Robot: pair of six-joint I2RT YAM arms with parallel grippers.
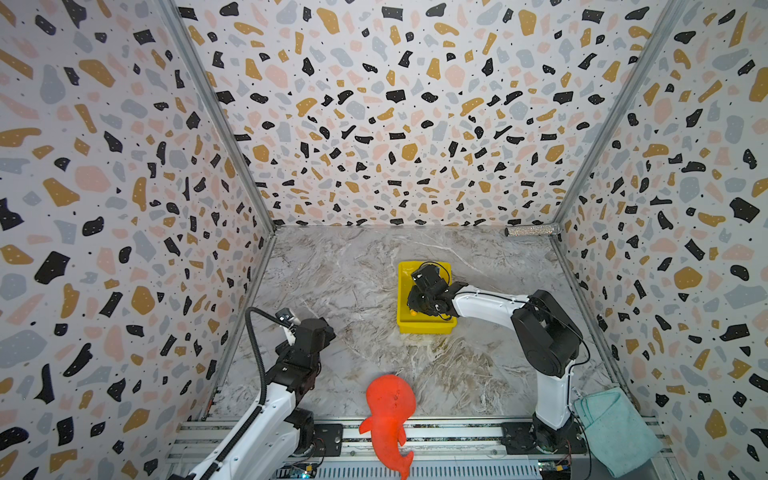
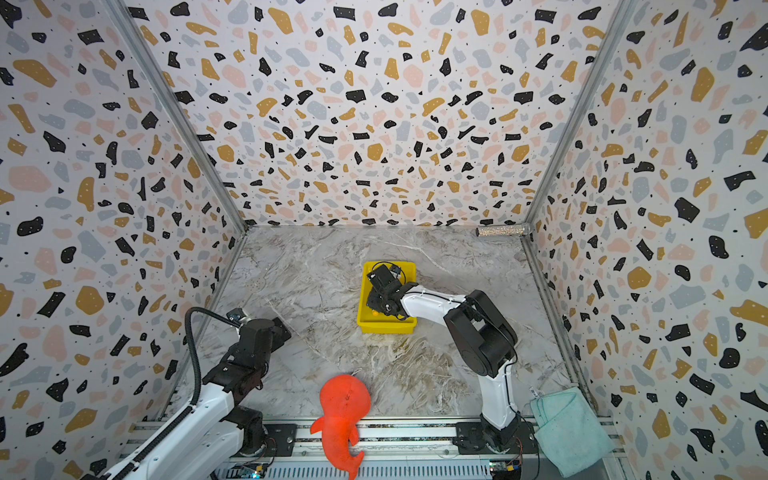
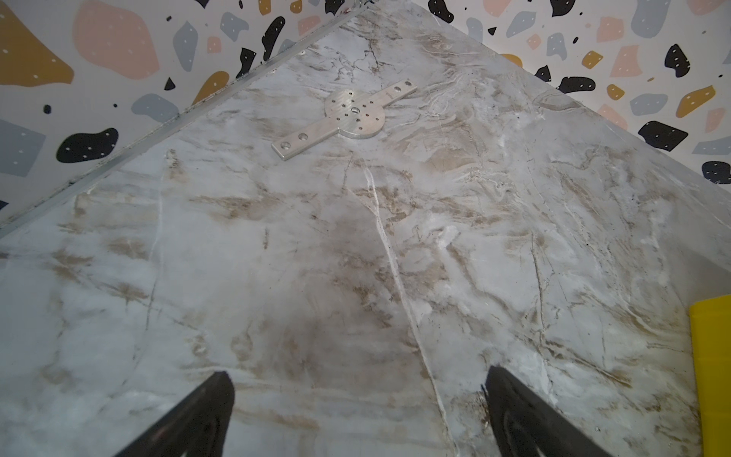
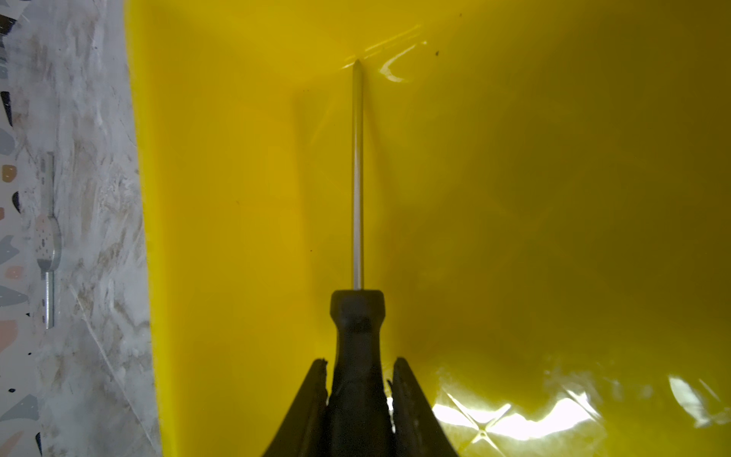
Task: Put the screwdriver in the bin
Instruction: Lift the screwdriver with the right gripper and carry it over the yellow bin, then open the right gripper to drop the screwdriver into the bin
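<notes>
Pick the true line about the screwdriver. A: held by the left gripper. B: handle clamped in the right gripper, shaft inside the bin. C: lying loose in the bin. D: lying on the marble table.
B: in the right wrist view the right gripper pinches the black handle of the screwdriver, with the shaft reaching into the yellow bin.

I see bin (image 1: pixel 424 327) walls boxing my right tool (image 4: pixel 359 361) | table (image 1: pixel 353 286) left of it open | plush toy (image 1: pixel 390 409) lies at table's front edge
</notes>
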